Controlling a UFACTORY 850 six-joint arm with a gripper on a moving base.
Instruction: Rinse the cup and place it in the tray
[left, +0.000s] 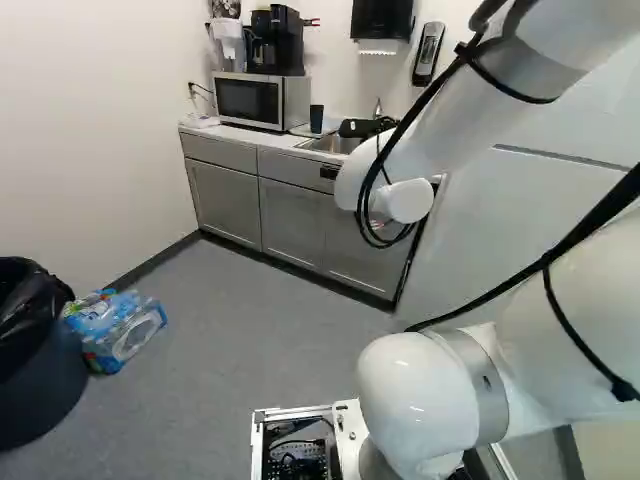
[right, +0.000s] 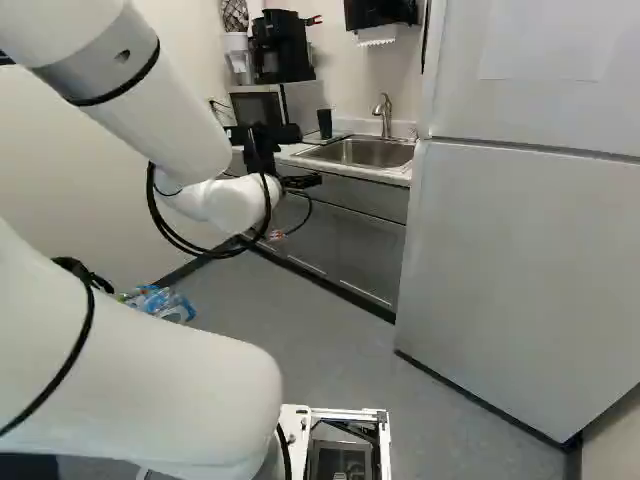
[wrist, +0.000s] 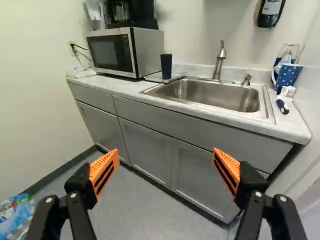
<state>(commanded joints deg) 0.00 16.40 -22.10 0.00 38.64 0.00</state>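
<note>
Gripper (wrist: 165, 154) fingers wide apart, & dark cup (right: 325, 123), upper ctr of R base view, may tip twd sink (right: 368, 153) if approach angle's off & a finger clips it.

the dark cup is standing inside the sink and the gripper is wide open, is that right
Not quite: the wrist view shows the dark cup standing on the flat tray beside the sink, on the side toward the microwave, not inside it. The gripper is indeed wide open.
</note>
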